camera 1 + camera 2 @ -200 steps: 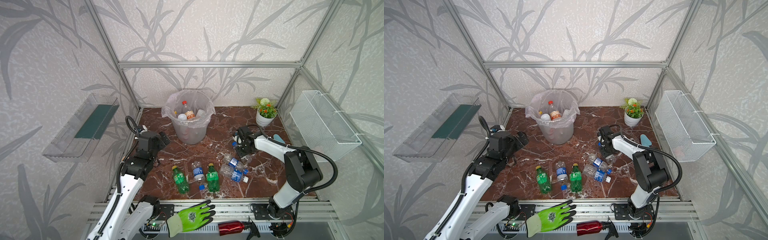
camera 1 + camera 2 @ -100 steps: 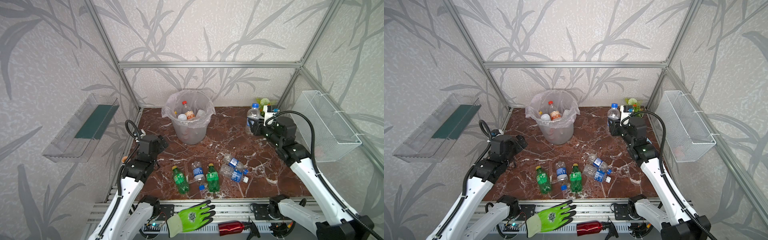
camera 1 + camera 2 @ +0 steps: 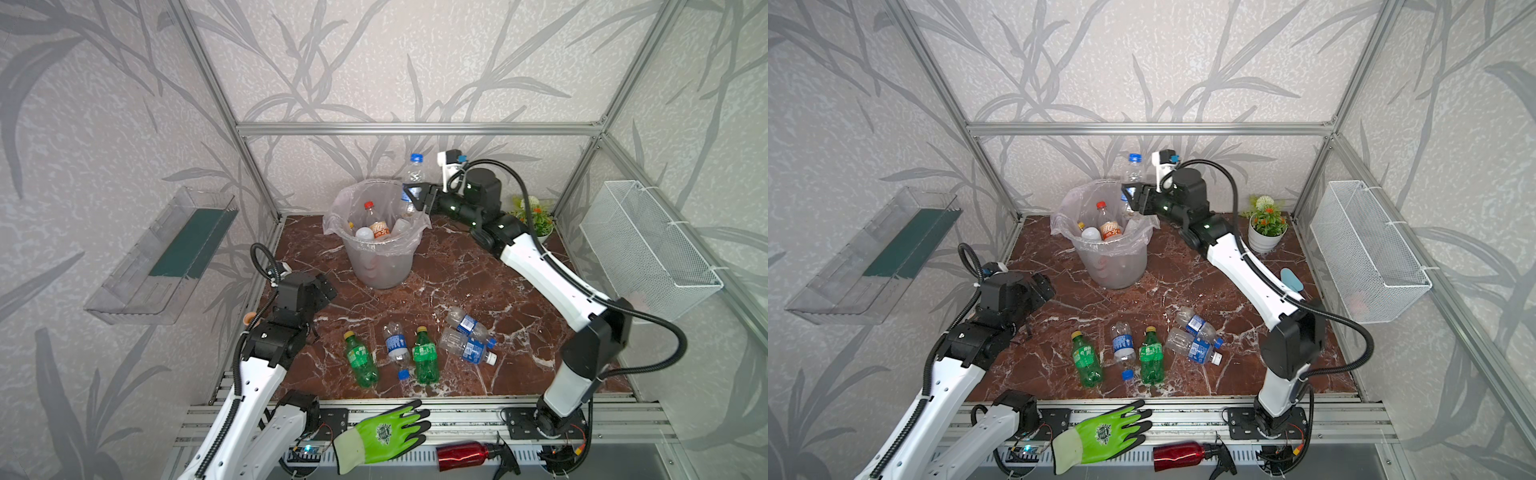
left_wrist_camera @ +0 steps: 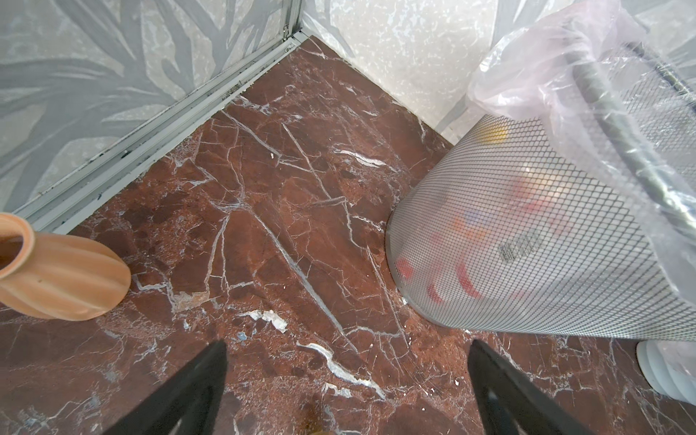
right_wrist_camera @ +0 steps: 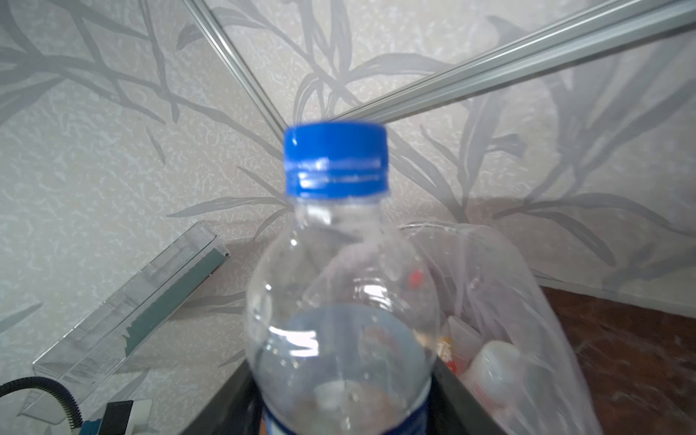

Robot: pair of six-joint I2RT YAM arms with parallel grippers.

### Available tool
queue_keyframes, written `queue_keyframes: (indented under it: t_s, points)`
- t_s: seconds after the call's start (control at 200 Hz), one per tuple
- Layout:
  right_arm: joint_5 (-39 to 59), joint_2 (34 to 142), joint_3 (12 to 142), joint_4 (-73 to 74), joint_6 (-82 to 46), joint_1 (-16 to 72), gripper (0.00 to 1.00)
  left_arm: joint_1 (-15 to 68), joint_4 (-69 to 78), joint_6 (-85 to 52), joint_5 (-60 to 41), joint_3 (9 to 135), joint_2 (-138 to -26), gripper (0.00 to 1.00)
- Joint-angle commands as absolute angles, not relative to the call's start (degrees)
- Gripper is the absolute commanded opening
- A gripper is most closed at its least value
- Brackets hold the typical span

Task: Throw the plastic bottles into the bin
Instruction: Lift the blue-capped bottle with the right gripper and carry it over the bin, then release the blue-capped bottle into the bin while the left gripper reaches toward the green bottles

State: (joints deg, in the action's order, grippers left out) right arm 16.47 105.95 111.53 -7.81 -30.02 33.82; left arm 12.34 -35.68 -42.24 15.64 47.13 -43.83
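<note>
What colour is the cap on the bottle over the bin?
Blue cap; right wrist view shows it best.

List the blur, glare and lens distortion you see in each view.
Right wrist view: the blue-capped bottle fills the near field and is soft, the wall behind sharper. Left wrist view: the marble floor is crisp, the bin leans from wide-angle stretch, its bag glossy. In both top views the frame posts splay outward, light is even, shadows faint.
</note>
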Motion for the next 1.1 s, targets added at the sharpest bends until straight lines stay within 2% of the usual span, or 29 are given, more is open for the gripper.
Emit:
queue_keyframes:
  t_s: [0.0,0.125,0.37,0.56,0.74,0.85,1.095]
  points:
    - [15.04,109.26,123.26,-26.12,-25.46,33.6,0.86,12.48,-38.51,-42.33,16.69,46.75,-42.22,0.99]
    - [10.21,105.91,121.26,-27.3,-22.96,33.23,0.95,12.48,-40.98,-43.07,17.1,46.51,-40.77,0.99]
    - [6.94,91.35,99.82,-17.76,-23.73,29.88,0.95,14.1,-45.62,-48.75,13.95,45.51,-39.37,0.99]
    - [5.96,80.8,80.82,-14.83,-23.88,25.79,0.95,24.17,-48.4,-55.45,17.41,44.98,-41.81,0.99]
    - [4.48,70.61,60.97,-11.6,-26.23,19.36,0.95,31.92,-48.31,-61.18,15.41,42.38,-45.34,0.99]
    - [6.68,64.75,50.17,-9.6,-28.77,14.13,0.95,35.42,-47.48,-62.96,12.88,40.96,-47.74,0.95]
    - [7.39,57.63,40.23,-11.79,-28.27,8.8,0.96,40.22,-46.06,-70.73,7.55,34.52,-48.62,0.91]
